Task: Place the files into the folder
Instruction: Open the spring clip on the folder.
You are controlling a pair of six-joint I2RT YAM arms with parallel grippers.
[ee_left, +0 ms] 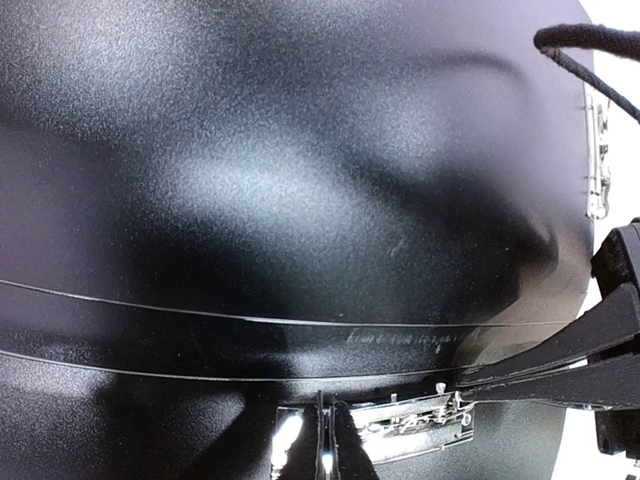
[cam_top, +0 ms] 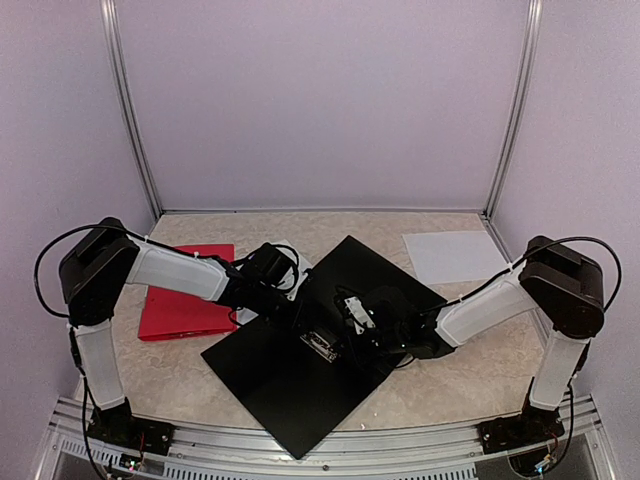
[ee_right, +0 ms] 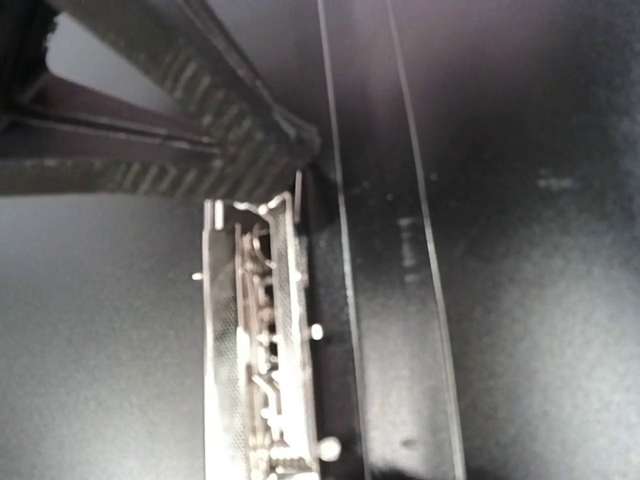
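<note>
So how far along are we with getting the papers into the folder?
Done: the black folder lies open, its metal clip exposed. In hand: the left gripper and right gripper, both shut and empty, sit at the clip. Left: no paper shows inside the folder, and a white sheet lies on the table at the far right, not yet filed.
</note>
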